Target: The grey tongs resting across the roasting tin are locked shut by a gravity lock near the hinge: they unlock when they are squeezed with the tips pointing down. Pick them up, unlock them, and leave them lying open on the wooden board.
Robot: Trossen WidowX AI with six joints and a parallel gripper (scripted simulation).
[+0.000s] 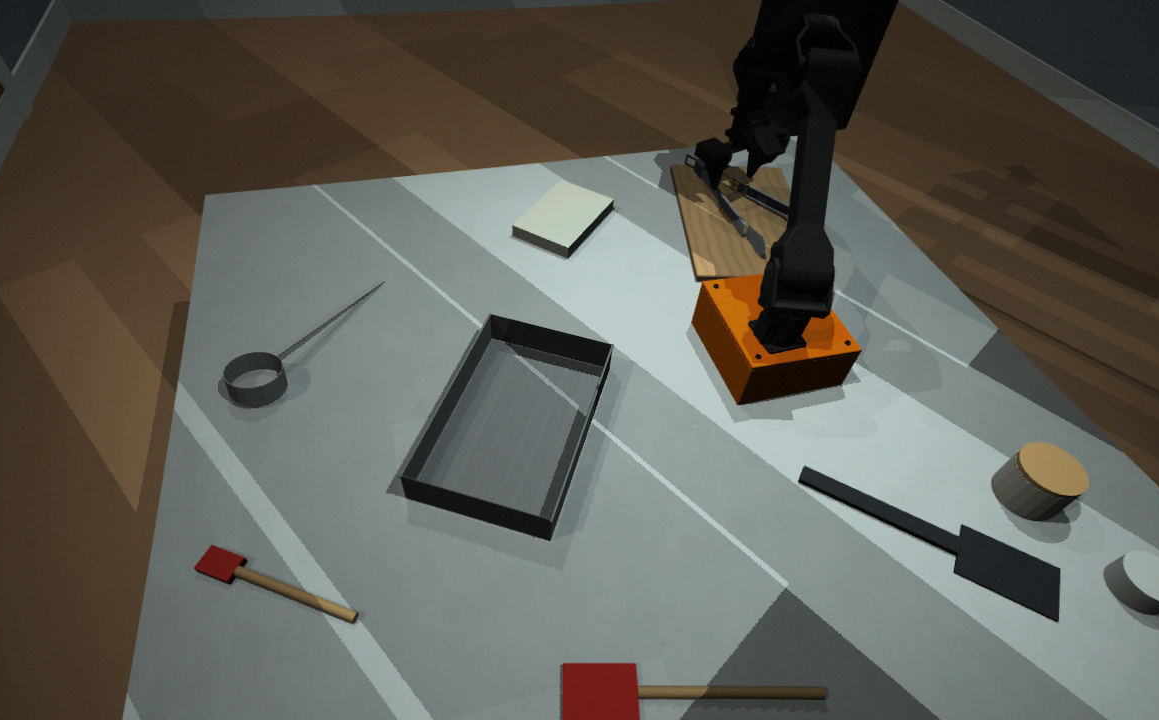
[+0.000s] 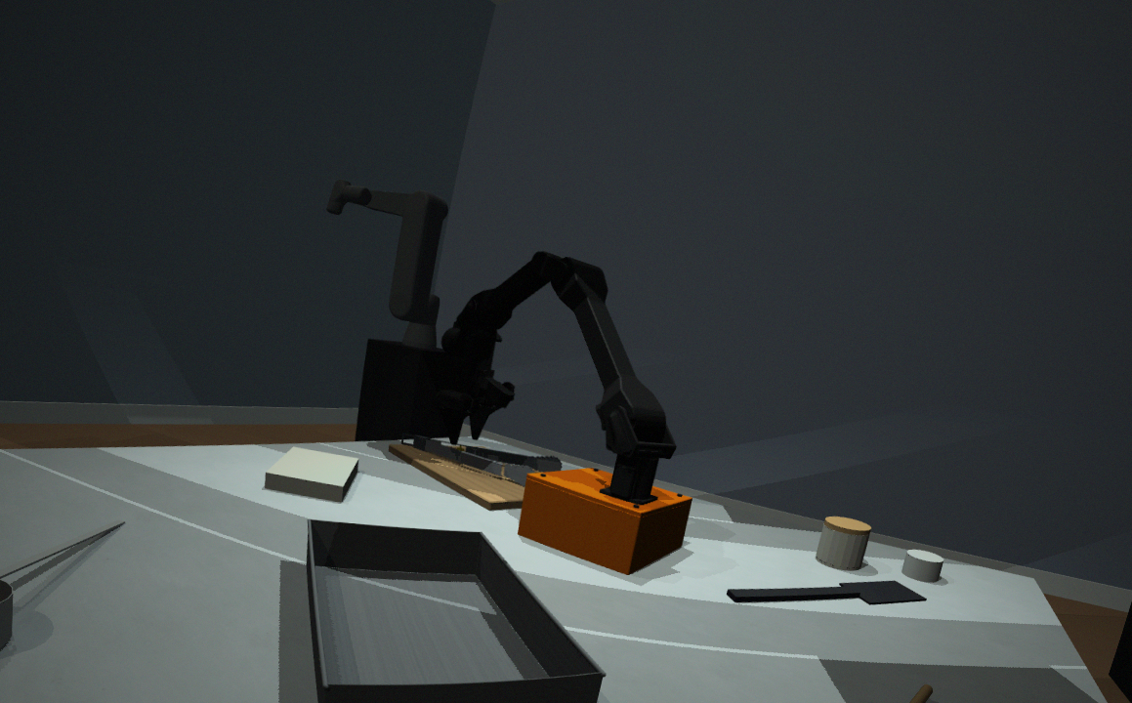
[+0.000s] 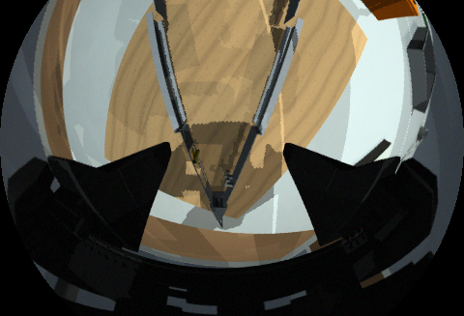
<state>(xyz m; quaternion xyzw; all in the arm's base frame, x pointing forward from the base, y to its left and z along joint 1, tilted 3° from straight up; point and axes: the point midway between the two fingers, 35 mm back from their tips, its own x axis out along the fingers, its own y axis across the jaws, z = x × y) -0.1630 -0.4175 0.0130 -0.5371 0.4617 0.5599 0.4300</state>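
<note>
Top camera high over the table, exterior lower (same tabletop in both), wrist close above the board.
</note>
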